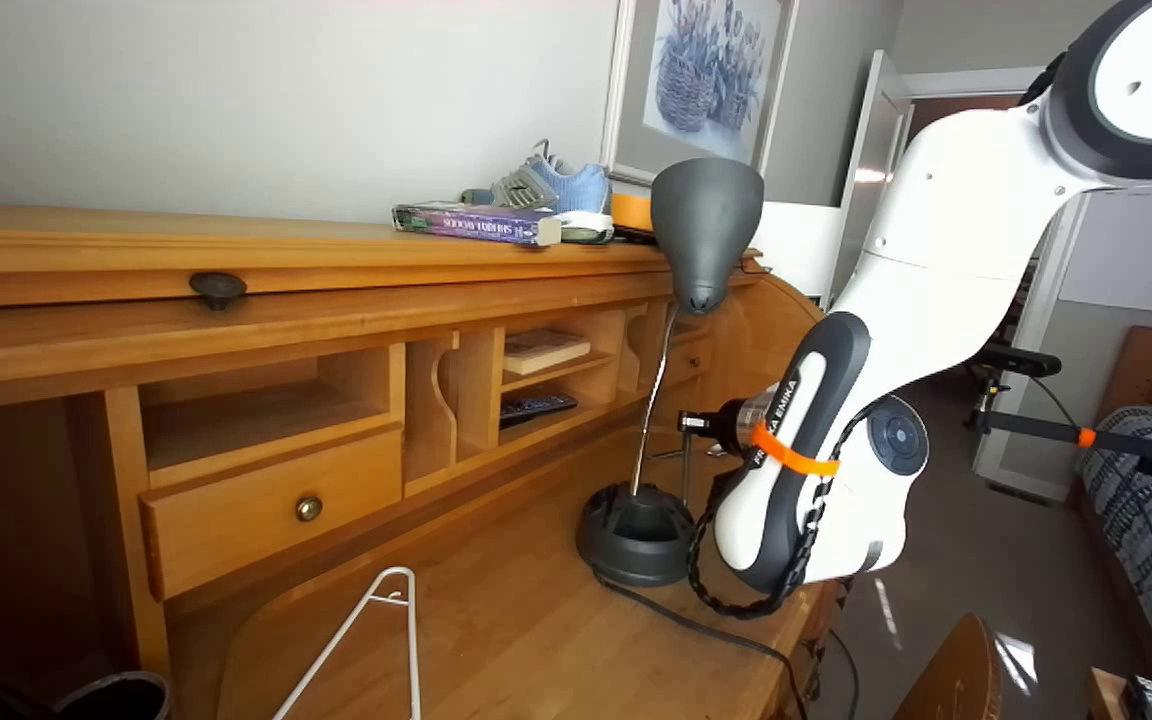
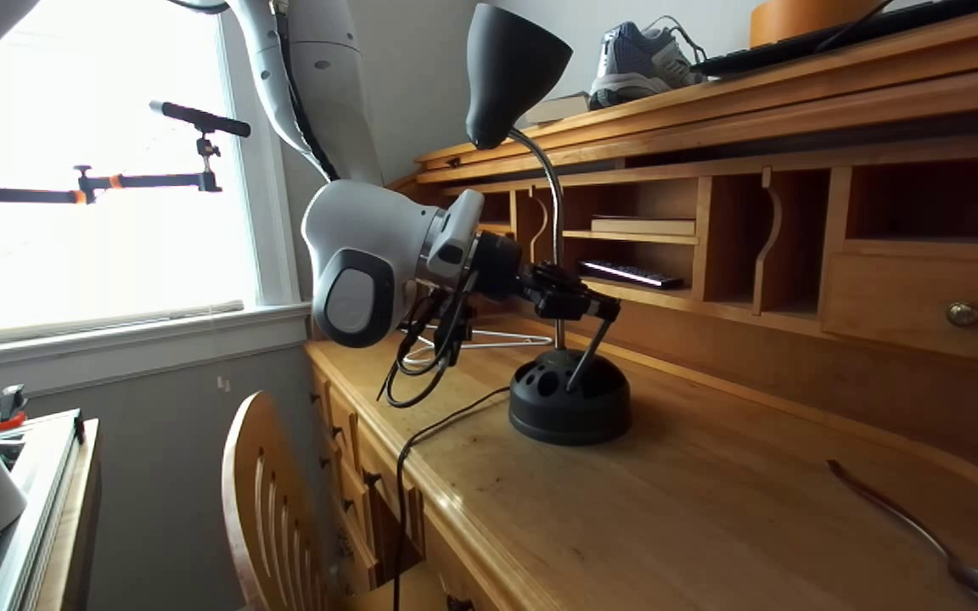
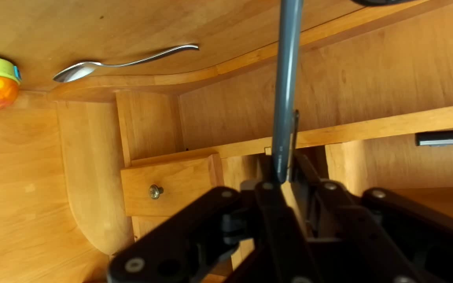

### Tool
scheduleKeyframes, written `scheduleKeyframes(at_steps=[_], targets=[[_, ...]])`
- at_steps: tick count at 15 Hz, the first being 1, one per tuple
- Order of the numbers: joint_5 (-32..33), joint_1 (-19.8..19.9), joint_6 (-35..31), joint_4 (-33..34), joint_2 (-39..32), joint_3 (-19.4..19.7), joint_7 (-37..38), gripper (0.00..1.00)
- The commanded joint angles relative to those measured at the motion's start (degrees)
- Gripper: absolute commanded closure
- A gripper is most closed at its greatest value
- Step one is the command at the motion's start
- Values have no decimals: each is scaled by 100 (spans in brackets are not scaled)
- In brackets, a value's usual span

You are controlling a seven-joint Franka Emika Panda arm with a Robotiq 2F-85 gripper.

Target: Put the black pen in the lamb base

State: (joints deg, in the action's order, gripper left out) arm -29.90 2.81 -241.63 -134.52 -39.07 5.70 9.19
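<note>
Well, the fingers (image 3: 277, 210) pinch the black pen (image 3: 287, 86) by its top end. It tilts, bottom at the lamp base (image 2: 570, 420); whether inside, I cannot tell.

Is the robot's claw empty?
No, in the wrist view the gripper is closed on a pen.

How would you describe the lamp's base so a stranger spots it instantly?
On the wooden desk, find the dark grey lamp. Follow its metal stem down to the squat, black base; its round holes set it apart from the slim pen.
</note>
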Motion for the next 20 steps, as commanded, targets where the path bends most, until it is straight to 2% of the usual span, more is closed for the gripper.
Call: scheduleKeyframes(at_steps=[1,14,20], targets=[[-231,-391,-44,275,-210,213,62,96],[-707,-556,-52,472,-426,144,-193,96],[-783,-722,-57,579,-467,234,-116,96]])
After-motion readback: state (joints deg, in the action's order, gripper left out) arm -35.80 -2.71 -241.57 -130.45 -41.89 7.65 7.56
